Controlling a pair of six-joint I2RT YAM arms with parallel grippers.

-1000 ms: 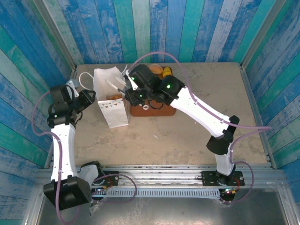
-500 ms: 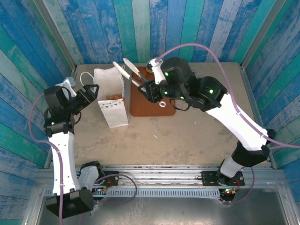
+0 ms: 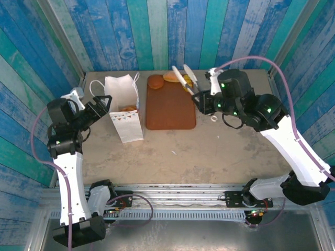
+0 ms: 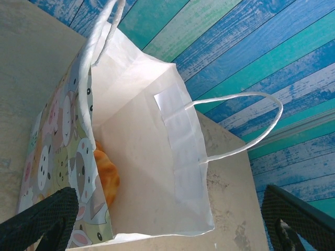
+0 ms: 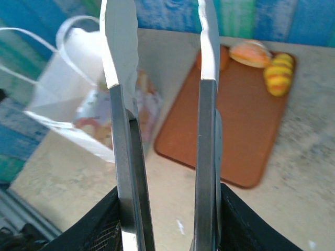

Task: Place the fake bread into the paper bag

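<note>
Bread in the bag: I can see one golden piece (image 4: 107,175) lying low inside the paper bag (image 3: 125,112), against its printed wall; from above a bit of orange shows at the bag's mouth.
Bread left out: three pieces sit at the board's far edge, a dark round bun (image 3: 155,81) on the far left corner, a pale bun (image 3: 171,77) beside it, and a yellow ridged roll (image 5: 278,77) toward the far right corner.
Board: the brown board (image 3: 170,107) lies just right of the bag, toward the table's far edge, most of it bare.
Bag: upright near the far left corner of the table (image 3: 209,151), mouth open, handles up.
Right gripper: my right gripper (image 3: 184,79) hangs above the board's far right corner, its long tong fingers (image 5: 119,63) parted with nothing between them.
Left gripper: my left gripper (image 3: 103,102) sits just beside the bag's left rim, jaws spread wide and empty.
Step in hand: I judge this the return trip for another piece.
Next move: lower the tongs over one bun, close gently since the glossy surface may slip, then carry it to the bag's mouth.
Change: half a second ago the right arm was over the bag's right edge; it has swung right and back to the bread, while the left arm has barely shifted.
</note>
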